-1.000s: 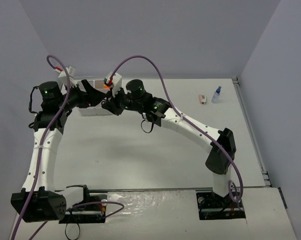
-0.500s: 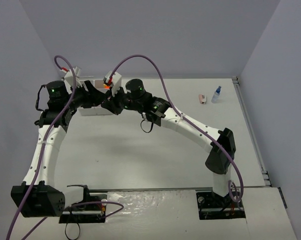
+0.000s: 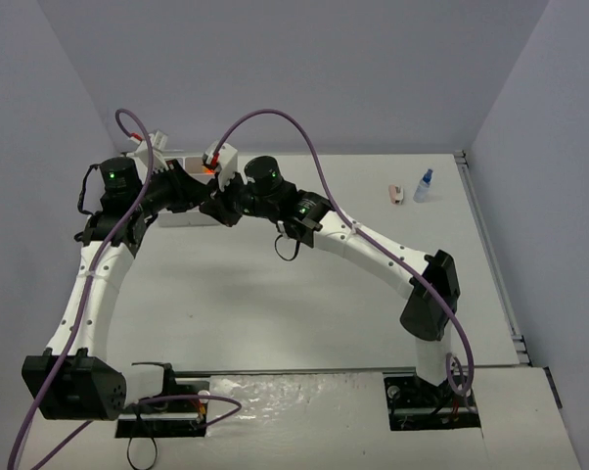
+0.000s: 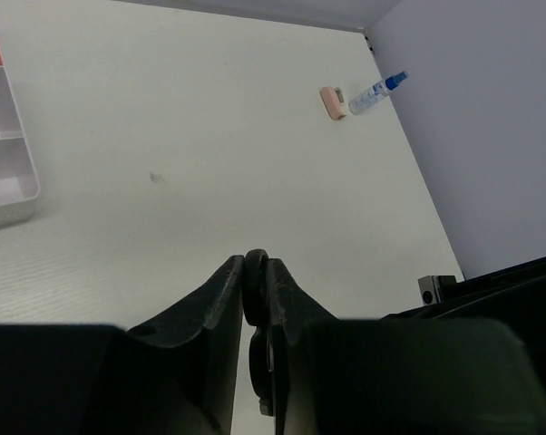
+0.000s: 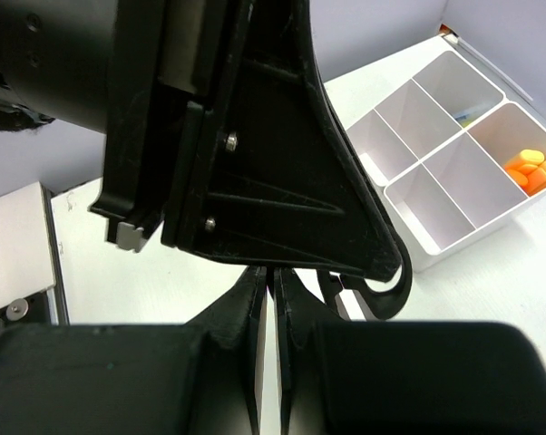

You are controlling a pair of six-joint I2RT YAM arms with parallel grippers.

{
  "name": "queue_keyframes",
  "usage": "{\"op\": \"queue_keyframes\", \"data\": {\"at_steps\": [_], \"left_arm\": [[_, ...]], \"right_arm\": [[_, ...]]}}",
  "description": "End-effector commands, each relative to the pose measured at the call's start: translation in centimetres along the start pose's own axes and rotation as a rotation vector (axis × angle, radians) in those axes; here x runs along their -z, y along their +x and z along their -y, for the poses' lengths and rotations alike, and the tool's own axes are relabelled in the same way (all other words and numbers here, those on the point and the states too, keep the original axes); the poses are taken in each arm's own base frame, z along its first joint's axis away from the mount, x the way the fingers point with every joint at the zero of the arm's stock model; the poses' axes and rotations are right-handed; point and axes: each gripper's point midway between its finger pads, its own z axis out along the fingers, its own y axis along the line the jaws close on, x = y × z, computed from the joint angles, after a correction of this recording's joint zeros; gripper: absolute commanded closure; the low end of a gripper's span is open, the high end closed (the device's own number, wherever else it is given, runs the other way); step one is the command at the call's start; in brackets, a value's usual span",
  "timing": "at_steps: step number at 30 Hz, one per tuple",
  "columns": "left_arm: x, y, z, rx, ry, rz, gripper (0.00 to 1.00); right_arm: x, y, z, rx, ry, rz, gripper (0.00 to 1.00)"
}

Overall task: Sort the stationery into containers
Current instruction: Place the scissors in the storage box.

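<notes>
From above, the tray [image 3: 185, 219] is mostly hidden behind the black ends of the left arm [image 3: 128, 201] and the right arm [image 3: 265, 191]. Only a strip of its near wall and bits of its far compartments peek out. The left wrist view cuts the tray off at the left edge, so just three compartments show in part. In the right wrist view a big black part [image 5: 255, 136] blocks much of the counter [image 5: 491, 299] and a bit of the tray. The orange pieces [image 5: 530, 172] run off the right edge and are too small to name. A blue and yellow bit [image 5: 473, 112] in a far compartment is too small to tell. The pink piece [image 3: 396, 193] and the bottle [image 3: 425, 184] are tiny, and it is not clear if they touch.
</notes>
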Motion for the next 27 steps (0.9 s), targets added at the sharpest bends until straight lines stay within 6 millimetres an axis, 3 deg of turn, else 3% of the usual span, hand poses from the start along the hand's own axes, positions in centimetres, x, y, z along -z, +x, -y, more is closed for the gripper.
{"op": "queue_keyframes", "data": {"at_steps": [1, 6, 7, 9, 10, 14, 19, 24, 27], "left_arm": [[0.3, -1.9, 2.3, -0.018, 0.076, 0.044, 1.00], [0.2, -1.3, 1.5, -0.030, 0.042, 0.021, 1.00], [0.2, -1.2, 1.0, -0.042, 0.025, 0.019, 1.00], [0.2, -1.6, 0.2, -0.088, -0.017, 0.017, 1.00], [0.2, -1.3, -0.6, -0.107, -0.048, -0.004, 1.00], [0.2, -1.8, -1.9, -0.153, -0.103, -0.030, 1.00], [-1.4, -2.1, -4.4, -0.177, -0.165, -0.077, 1.00], [-3.0, -6.0, -7.1, -0.352, -0.264, -0.062, 1.00], [-5.0, -7.7, -9.7, -0.448, -0.313, -0.077, 1.00]], "right_arm": [[0.2, -4.5, -0.8, 0.048, -0.018, 0.134, 1.00], [0.1, -3.8, -0.4, 0.042, -0.009, 0.120, 0.96], [0.1, -3.5, -0.1, 0.038, -0.002, 0.113, 0.91], [0.2, -3.2, 0.7, 0.028, 0.023, 0.102, 0.65], [0.5, -3.2, 1.0, 0.025, 0.035, 0.099, 0.58], [1.3, -2.7, 2.4, 0.007, 0.071, 0.091, 0.40], [1.8, -2.6, 3.0, -0.039, 0.021, 0.086, 0.33], [4.1, -1.5, 5.3, -0.067, 0.075, 0.068, 0.32], [6.3, -0.7, 7.2, -0.107, 0.121, 0.061, 0.32]]}}
